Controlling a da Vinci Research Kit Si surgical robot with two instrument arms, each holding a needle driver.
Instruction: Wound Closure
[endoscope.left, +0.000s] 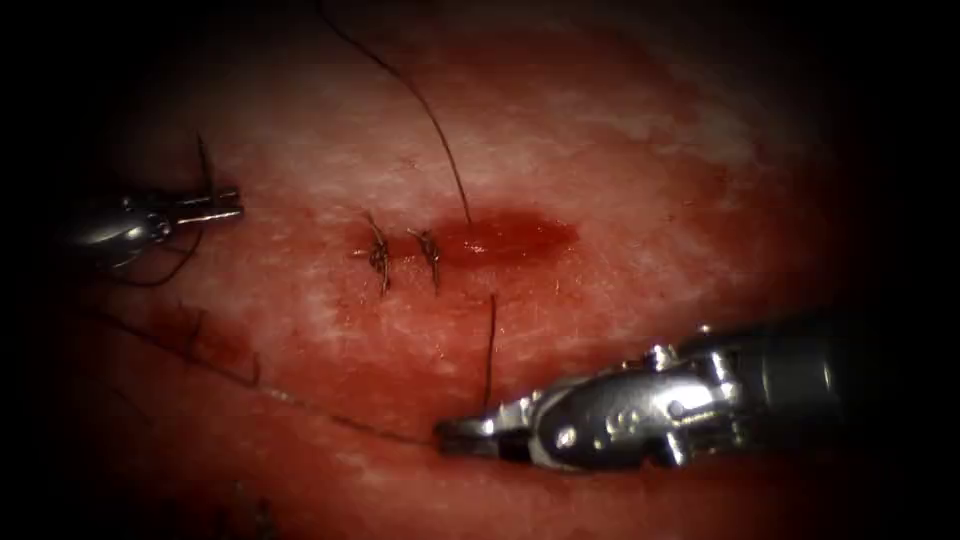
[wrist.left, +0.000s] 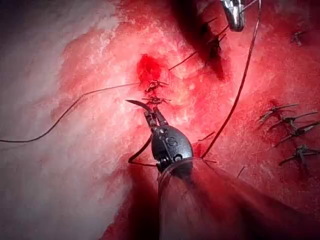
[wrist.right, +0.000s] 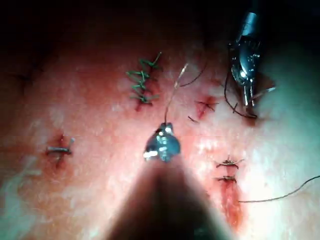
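— Needle whereabouts, starting at the left?

— Clamped in the small silver left tool (endoscope.left: 215, 210), jaws closed on the curved dark steel needle (endoscope.left: 204, 170) at roughly mid-curve, judging by the arc above and below the grip. Parked well left of the cut, clear of the tissue as far as can be told. Probably kept out there to keep the point away from the work.

— And toward the middle?

— Two dark knotted stitches (endoscope.left: 405, 255) across the left part of the short red cut (endoscope.left: 510, 238), with the part to their right open and pooled with glossy red fluid (endoscope.left: 480, 245). Thin dark thread (endoscope.left: 490, 345) on both sides of the cut: one strand away from the upper edge, another down from the lower edge (taut-looking, so likely under tension).

— Right side?

— Larger silver right tool (endoscope.left: 470, 435), below the cut, jaws closed on that lower strand. Seen end-on in its own wrist view too, thread leaving the tip. Likely gripped low to keep the strand straight and off the stitches.

— Surface and room?

— Wet, slick pale-and-red tissue (endoscope.left: 640, 120), soft by the look of it, so a poor hold for anything sliding. Plenty of bare space between the two tools; loose thread across the lower left, a possible snag.
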